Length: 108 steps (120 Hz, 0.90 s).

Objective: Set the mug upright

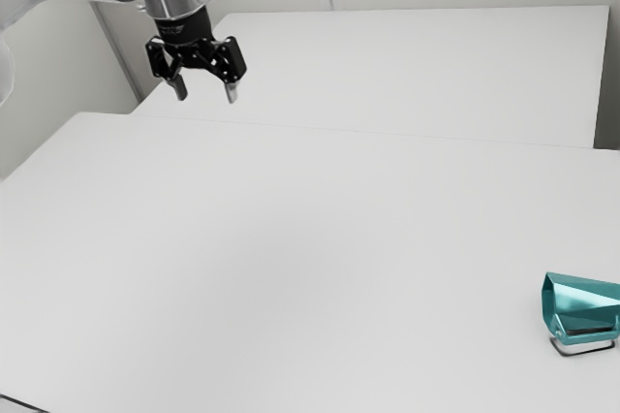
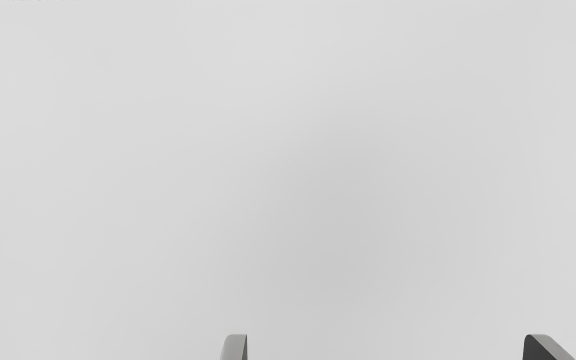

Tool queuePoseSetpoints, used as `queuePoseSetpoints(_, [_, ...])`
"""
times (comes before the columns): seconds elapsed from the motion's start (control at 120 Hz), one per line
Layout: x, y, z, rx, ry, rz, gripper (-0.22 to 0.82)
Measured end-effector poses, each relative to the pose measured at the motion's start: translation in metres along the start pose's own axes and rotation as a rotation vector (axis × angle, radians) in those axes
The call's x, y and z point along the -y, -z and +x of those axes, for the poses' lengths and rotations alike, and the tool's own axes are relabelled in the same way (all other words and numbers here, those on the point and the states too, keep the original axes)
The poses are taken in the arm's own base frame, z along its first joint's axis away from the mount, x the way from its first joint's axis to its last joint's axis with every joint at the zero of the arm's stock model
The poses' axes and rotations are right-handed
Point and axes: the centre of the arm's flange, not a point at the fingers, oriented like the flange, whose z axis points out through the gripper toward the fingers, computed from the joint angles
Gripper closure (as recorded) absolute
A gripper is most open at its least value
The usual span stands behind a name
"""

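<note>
We see the mug (image 1: pixel 584 306) at the exterior view's lower right, lying on its side on the white table (image 1: pixel 291 258), its far part cut off by the frame's edge. Its long axis runs nearly level across the picture, from left to right. The broader end that shows points toward the exterior view's left (whether that is mouth or base, we cannot tell), and the teal body narrows slightly toward the frame's right edge. A thin dark loop (image 1: pixel 587 351) sits along its lower side.

Our gripper (image 1: pixel 206 97) hangs at the upper left of the frame, well apart from the mug, pointing downward and released. In the wrist view our two fingers (image 2: pixel 234 347) stand wide apart, with the pale tabletop beyond them. Behind the table, another white surface (image 1: pixel 407 74) spans the upper part of the exterior view.
</note>
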Motion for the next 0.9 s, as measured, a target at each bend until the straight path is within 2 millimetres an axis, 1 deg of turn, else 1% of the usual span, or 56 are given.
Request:
queuePoseSetpoints(0.175, [-0.007,0.009,-0.002,-0.020,-0.008,0.000,0.00])
queuePoseSetpoints(0.358, [-0.001,0.007,-0.002,-0.018,0.010,-0.012,0.00])
queuePoseSetpoints(0.458, [-0.004,0.006,-0.005,-0.026,0.008,-0.020,0.00])
queuePoseSetpoints(0.517, [-0.010,-0.005,-0.011,-0.018,0.002,-0.033,0.00])
queuePoseSetpoints(0.55, [-0.013,-0.008,-0.017,-0.021,-0.001,-0.052,0.00])
queuePoseSetpoints(0.633, [-0.024,-0.016,-0.028,-0.023,0.002,-0.130,0.00])
queuePoseSetpoints(0.7, [-0.035,-0.026,-0.031,-0.015,0.015,-0.213,0.00])
queuePoseSetpoints(0.833, [-0.061,-0.061,-0.031,-0.001,0.055,-0.363,0.00])
queuePoseSetpoints(0.9, [-0.083,-0.075,-0.036,-0.009,0.057,-0.423,0.00])
